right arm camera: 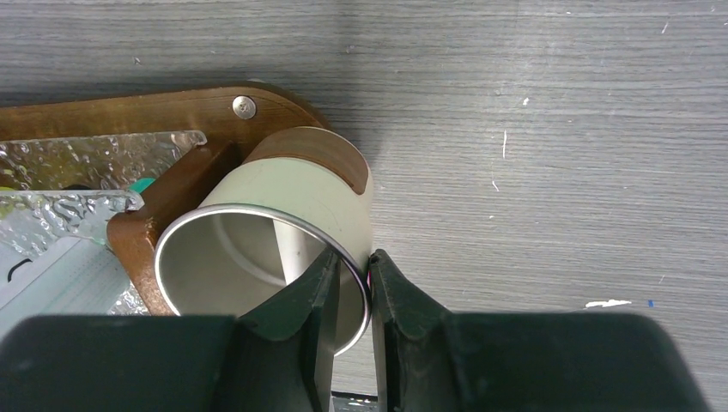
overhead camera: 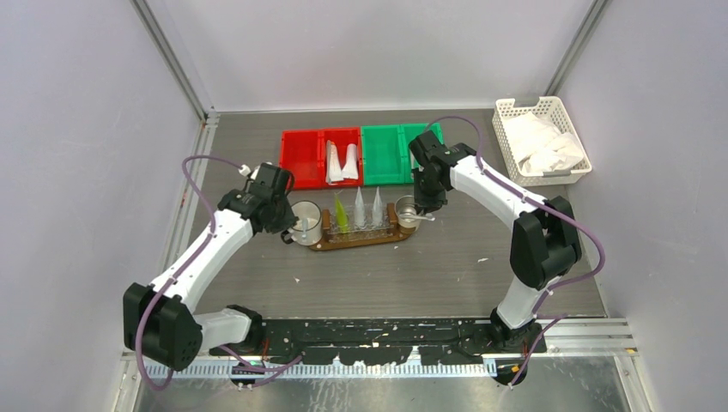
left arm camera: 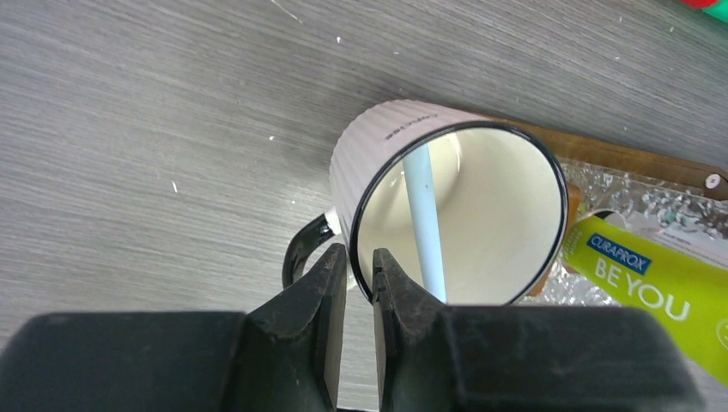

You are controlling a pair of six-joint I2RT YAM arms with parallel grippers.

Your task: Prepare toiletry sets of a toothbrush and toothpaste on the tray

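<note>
At the left end of the brown wooden tray (overhead camera: 336, 245), your left gripper (left arm camera: 360, 279) pinches the rim of the white ribbed mug (left arm camera: 378, 146), pale toothbrush (left arm camera: 425, 215) inside. Mid-tray stand a yellow-green tube (overhead camera: 342, 215) and two whitish tubes (overhead camera: 360, 209). Your right gripper (right arm camera: 354, 287) clamps the beige metal cup's (right arm camera: 300, 189) rim, second brush (right arm camera: 290, 249) inside. Sets look nearly done. Wrist views show both rim grips; only overhead shows all three tubes.
</note>
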